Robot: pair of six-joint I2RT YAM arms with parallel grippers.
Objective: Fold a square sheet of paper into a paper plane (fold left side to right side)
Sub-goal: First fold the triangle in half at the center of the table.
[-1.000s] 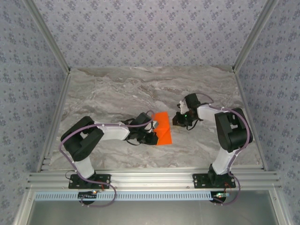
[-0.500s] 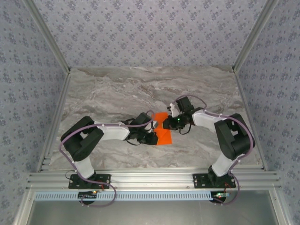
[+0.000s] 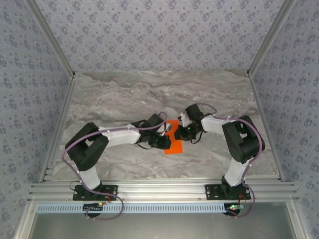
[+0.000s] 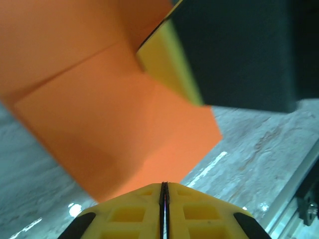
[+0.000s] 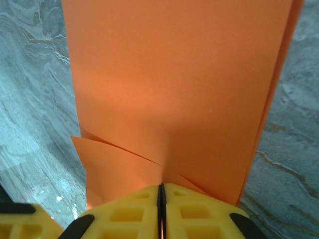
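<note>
Pressing on the partly folded square sheet of paper (image 3: pixel 175 146) at centre frame with right gripper, left gripper (image 3: pixel 166 141) raised above the paper, jaws of both pressed together, layers and creases showing, no dart shape yet, probably most folds left.

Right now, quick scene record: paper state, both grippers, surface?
paper: square sheet of paper, orange, folded over, layers overlapping, lying on the table
left gripper: shut, tips raised above the paper's edge
right gripper: shut, tips at the paper; pinch or press, cannot tell
table: grey marbled
stage: creased, no dart shape yet
</note>
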